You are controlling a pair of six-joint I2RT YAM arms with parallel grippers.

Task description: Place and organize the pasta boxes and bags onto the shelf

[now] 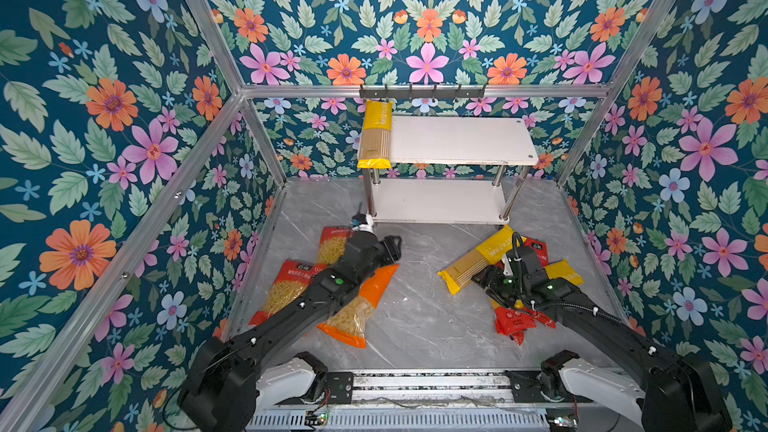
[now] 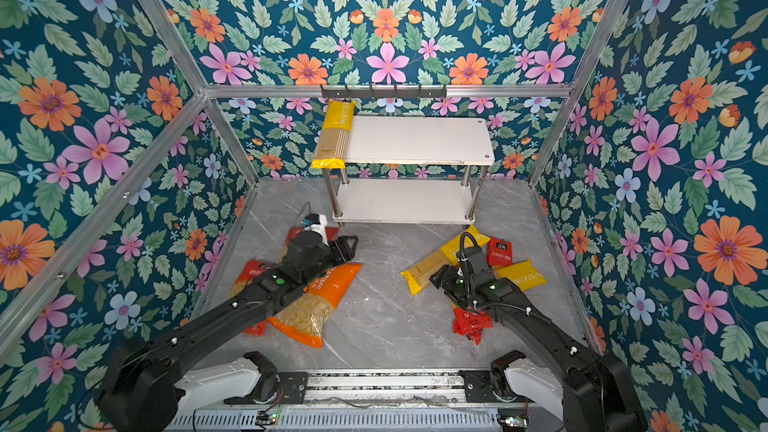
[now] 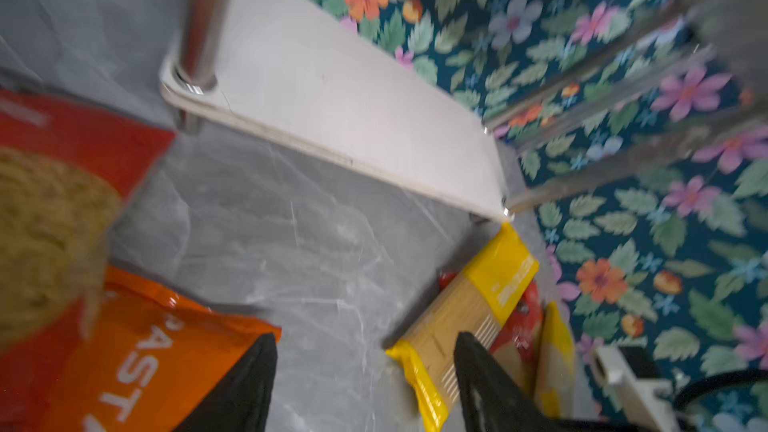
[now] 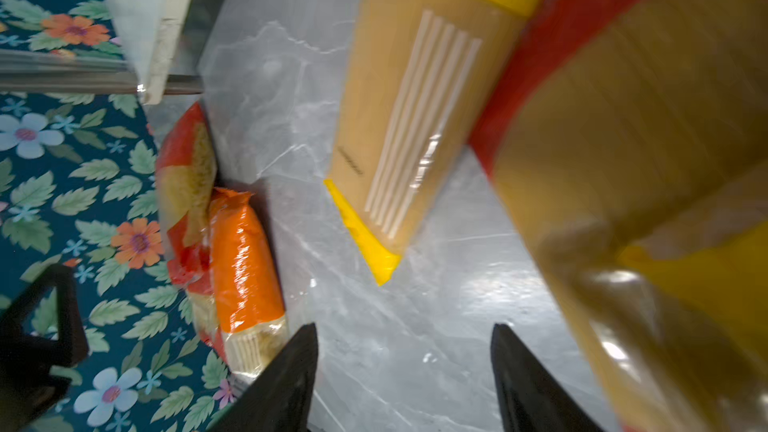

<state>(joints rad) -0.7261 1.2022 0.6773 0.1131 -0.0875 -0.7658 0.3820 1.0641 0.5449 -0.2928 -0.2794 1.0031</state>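
You get bright, even light in both top views, crisp across the frame, with only soft shadows beneath the shelf (image 1: 436, 201). Your wrist views smear with motion blur. Glare streaks the orange macaroni bag (image 4: 245, 251), and the nearest yellow pack (image 4: 665, 326) is out of focus.

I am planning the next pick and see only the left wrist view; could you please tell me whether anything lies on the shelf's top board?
Observer: Yes, one yellow PASTATIME pack lies along the left end of the shelf, on its top board.
Operator: Thank you; is the right tool holding anything?
Observer: No, it is open and empty.
Operator: Where are the red spaghetti packs?
Observer: They lie partly under the right arm, at the front right of the table.
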